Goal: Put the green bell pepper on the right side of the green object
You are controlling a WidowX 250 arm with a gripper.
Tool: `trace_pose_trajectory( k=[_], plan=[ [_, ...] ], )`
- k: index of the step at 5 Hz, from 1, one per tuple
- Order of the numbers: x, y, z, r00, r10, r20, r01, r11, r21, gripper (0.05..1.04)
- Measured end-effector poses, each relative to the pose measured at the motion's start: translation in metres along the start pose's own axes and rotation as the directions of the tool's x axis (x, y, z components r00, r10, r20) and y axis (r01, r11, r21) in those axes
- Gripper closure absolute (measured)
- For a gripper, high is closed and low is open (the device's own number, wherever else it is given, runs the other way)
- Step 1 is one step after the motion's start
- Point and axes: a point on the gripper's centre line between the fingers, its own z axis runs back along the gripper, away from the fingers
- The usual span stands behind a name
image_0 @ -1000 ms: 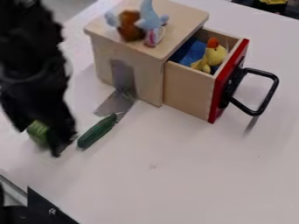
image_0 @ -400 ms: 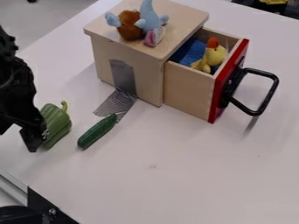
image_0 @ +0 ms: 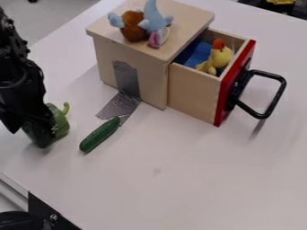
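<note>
At the left edge the black gripper (image_0: 28, 137) stands open, its two fingertips apart and pointing down. One finger covers part of the green bell pepper (image_0: 61, 122), whose right side and curved stem show beside it; whether the pepper lies between the fingers I cannot tell. To the pepper's right, a short gap away, a dark green cucumber (image_0: 99, 134) lies slantwise on the white table.
A wooden box (image_0: 137, 72) with plush toys (image_0: 133, 28) on top stands behind the cucumber. Its red-fronted drawer (image_0: 193, 92) is pulled out to the right, holding a yellow duck toy (image_0: 219, 57). Silver tape (image_0: 120, 108) runs from box to table (image_0: 198, 175).
The gripper first moved left off its place beside the cucumber, then slightly back right, over the pepper's left part. The pepper's visible right edge sits slightly further left than in the previous frame.
</note>
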Motion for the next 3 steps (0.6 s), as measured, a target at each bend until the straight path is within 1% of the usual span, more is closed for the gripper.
trace_pose_trajectory(
  k=[1, 2, 3],
  plan=[
    [0.01, -0.004, -0.008, 1.0, -0.008, 0.004, 0.008, 1.0, -0.018, 0.083],
    [0.019, -0.016, -0.007, 0.999, -0.05, 0.006, 0.05, 0.999, -0.023, 0.137],
    [0.024, -0.024, -0.002, 0.997, -0.071, 0.017, 0.072, 0.997, -0.02, 0.271]
  ],
)
